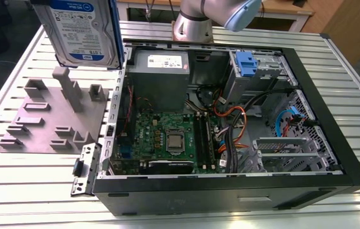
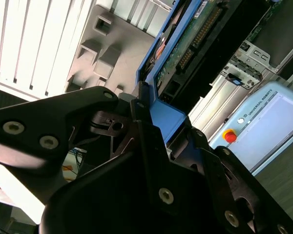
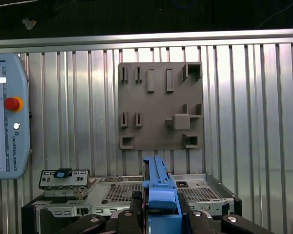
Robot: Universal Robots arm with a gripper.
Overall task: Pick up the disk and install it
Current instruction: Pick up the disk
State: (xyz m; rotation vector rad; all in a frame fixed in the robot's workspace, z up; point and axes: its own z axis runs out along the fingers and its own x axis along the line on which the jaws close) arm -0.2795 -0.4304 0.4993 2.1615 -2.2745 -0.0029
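Note:
The disk [image 1: 84, 31], silver with a white-and-blue label and blue rails, hangs upright in the air at the exterior view's upper left. It is above the grey fixture plate [image 1: 46, 119] and just outside the open computer case [image 1: 231, 191]. In both wrist views my gripper [image 2: 166, 122] [image 3: 158, 204] is shut on the disk's blue rail [image 3: 158, 187], with a black finger [image 2: 141, 117] on each side. The second wrist view shows the disk's green circuit-board side [image 2: 185, 44]. Inside the case, a drive cage with a blue latch [image 1: 247, 64] sits at the far right corner.
The grey power-supply box [image 1: 159, 71] and the motherboard [image 1: 167, 138] lie inside the case, with orange and blue cables [image 1: 237, 119] to their right. The arm's base [image 1: 193, 24] stands behind the case. A teach pendant [image 3: 7, 122] lies on the slatted metal table [image 1: 345, 81].

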